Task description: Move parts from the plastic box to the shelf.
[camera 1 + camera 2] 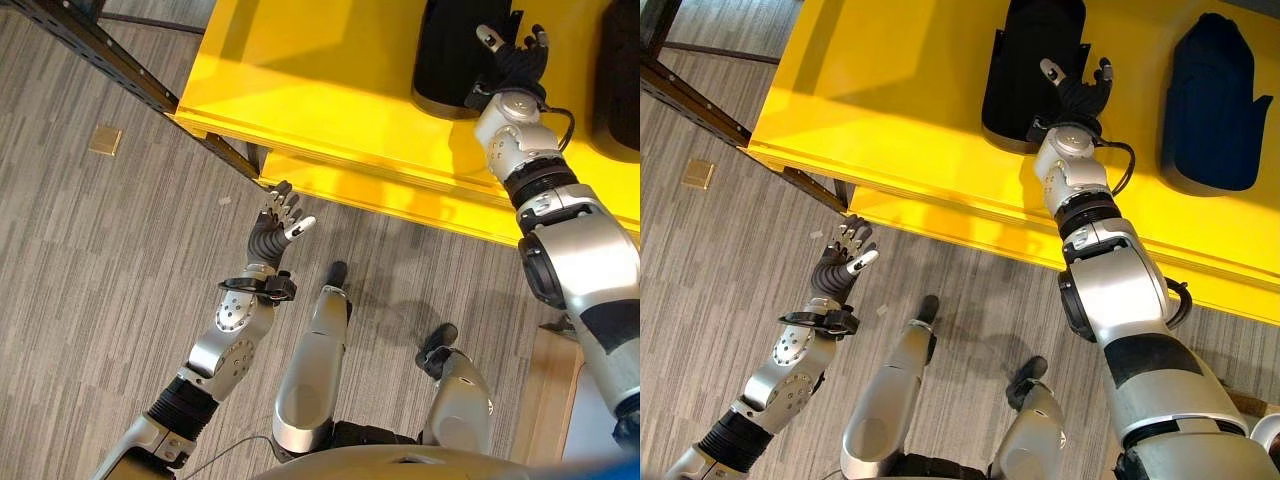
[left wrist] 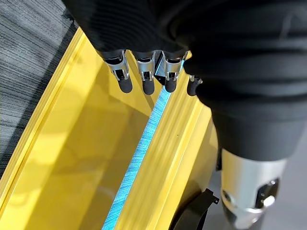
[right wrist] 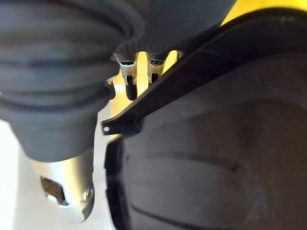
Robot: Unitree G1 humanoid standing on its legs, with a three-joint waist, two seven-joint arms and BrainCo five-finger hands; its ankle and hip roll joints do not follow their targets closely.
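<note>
A black moulded part (image 1: 1025, 60) lies on the yellow shelf (image 1: 890, 90). My right hand (image 1: 1080, 95) rests on its near right edge with straight, spread fingers, open. In the right wrist view the same black part (image 3: 206, 158) is very close, and the fingers (image 3: 129, 79) reach past its rim. A second, dark blue part (image 1: 1210, 100) lies farther right on the shelf. Over the floor, just before the shelf's front edge, my left hand (image 1: 272, 228) hangs open and holds nothing. Its fingers (image 2: 144, 76) point at the yellow shelf boards (image 2: 86, 158).
A dark metal shelf post (image 1: 100, 55) runs diagonally at the upper left. A lower yellow board (image 1: 340, 190) juts out under the top shelf. A small tan square (image 1: 105, 140) lies on the grey floor. A wooden surface (image 1: 545, 390) shows at the lower right.
</note>
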